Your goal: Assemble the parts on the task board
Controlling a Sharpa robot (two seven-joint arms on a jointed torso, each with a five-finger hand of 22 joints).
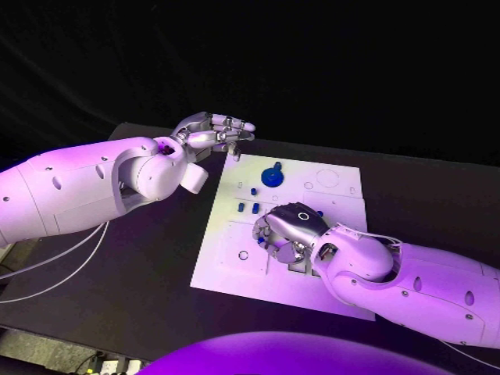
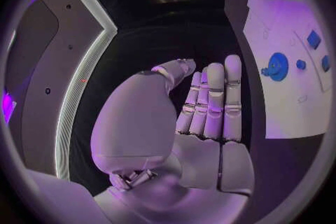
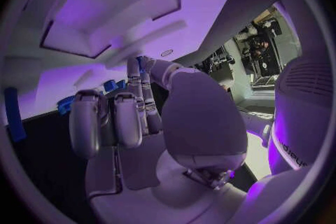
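Left robot hand hovers over the far left corner of the task board, its fingers curled loosely; the left wrist view shows its fingers lying straight side by side with nothing between them and the thumb, so it holds nothing. Right robot hand hovers over the middle of the white board, palm toward the plate, fingers bent over a rectangular recess; the right wrist view shows its fingertips close to a small blue piece, but I cannot tell whether it grips anything. On the board, a blue round gear-like part lies near the far edge, and small blue parts sit just left of the right robot hand. Beneath the board lies the black counter.
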